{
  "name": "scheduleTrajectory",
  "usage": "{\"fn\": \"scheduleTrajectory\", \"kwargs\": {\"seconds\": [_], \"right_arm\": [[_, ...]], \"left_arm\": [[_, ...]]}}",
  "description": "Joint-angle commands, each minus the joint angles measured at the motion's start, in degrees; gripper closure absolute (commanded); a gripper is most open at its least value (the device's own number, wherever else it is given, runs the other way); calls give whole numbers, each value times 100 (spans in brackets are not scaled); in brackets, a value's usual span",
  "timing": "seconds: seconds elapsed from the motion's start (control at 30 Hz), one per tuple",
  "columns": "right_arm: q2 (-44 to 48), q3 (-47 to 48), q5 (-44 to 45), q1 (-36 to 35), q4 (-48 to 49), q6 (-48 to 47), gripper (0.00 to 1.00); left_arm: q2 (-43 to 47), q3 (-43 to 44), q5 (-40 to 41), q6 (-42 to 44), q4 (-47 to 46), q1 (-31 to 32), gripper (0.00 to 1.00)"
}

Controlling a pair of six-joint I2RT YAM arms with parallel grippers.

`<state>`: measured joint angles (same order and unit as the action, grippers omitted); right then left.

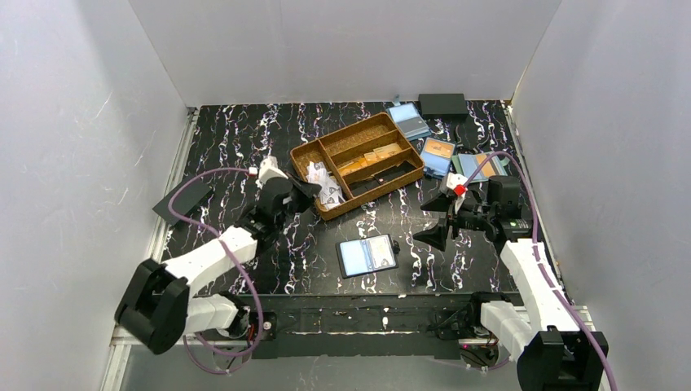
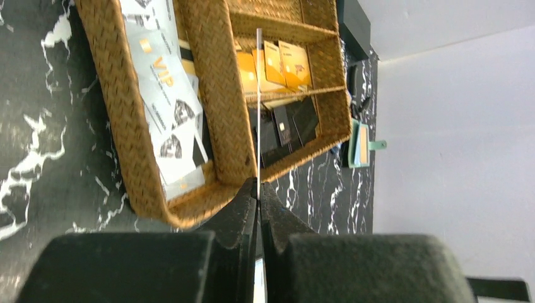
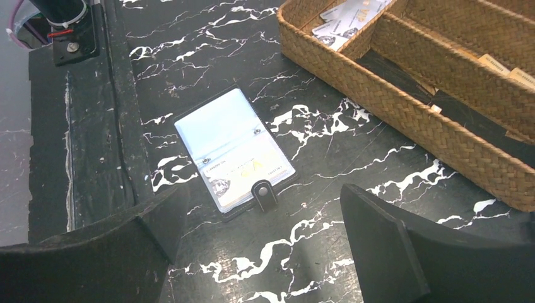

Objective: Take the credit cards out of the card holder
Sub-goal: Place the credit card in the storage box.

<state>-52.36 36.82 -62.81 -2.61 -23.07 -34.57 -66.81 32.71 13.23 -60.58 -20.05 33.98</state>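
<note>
Two end effectors: left end effector clamped on a credit card, edge-on above the wicker tray; right end effector spread wide, empty. One black card holder, opened flat on the surface near the right end effector.

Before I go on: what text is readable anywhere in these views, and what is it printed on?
"VIP": on a whitish card in the woven tray's end compartment.
Smaller print on it, on the orange cards and on the credit card in the card holder: too small to read.
Held card in the left hand: edge-on, face hidden.
</note>
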Motion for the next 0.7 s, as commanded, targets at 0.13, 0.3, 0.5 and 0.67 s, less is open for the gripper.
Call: {"fn": "scheduleTrajectory", "kwargs": {"seconds": [0.13, 0.3, 0.5, 0.67], "right_arm": [[252, -52, -135, 83, 242, 121, 2], [259, -43, -141, 102, 233, 116, 2], [294, -34, -153, 125, 215, 93, 2], [313, -34, -177, 146, 198, 83, 2]], "left_arm": [[-1494, 1176, -626, 43, 315, -458, 100], [-2385, 1824, -1058, -269, 730, -600, 100], [-2953, 2380, -1323, -265, 1064, -688, 100], [-3146, 2887, -1187, -201, 1904, -708, 100]]}}
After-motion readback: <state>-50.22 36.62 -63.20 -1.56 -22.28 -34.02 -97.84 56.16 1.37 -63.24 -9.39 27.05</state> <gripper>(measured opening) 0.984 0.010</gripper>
